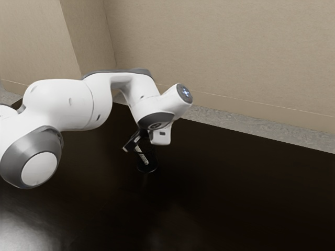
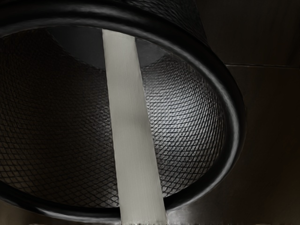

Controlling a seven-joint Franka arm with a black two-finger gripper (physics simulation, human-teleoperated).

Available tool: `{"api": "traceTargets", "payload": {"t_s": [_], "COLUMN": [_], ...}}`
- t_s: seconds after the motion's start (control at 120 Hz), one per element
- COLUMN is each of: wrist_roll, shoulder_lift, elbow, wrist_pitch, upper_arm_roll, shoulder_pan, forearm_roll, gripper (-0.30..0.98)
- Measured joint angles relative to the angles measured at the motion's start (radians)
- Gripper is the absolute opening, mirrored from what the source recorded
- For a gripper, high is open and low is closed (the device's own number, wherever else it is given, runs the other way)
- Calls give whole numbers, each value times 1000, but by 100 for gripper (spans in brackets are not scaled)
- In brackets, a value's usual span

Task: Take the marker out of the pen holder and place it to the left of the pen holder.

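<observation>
Our arm (image 1: 70, 102) reaches in from the exterior view's left, its gripper (image 1: 135, 147) at the marker (image 1: 142, 155) that leans inside the pen holder (image 1: 148, 168) – whether we have a grip, we cannot tell. We judge this the grasping step, the next move calling for a secure hold, then a lift clear. What the exterior view leaves dark, the wrist view details – mesh wall (image 2: 61, 117), pale marker crossing the mouth, thick rim (image 2: 237, 117).
</observation>
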Motion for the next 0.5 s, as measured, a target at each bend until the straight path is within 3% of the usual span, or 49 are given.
{"api": "traceTargets", "payload": {"t_s": [0.117, 0.333, 0.5], "wrist_roll": [10, -14, -32], "shoulder_lift": [-1, -2, -2], "elbow": [4, 16, 30], "wrist_pitch": [-1, -2, -2], "upper_arm_roll": [16, 54, 54], "shoulder_pan": [1, 10, 10], "forearm_roll": [-18, -140, -171], "gripper": [51, 42, 38]}}
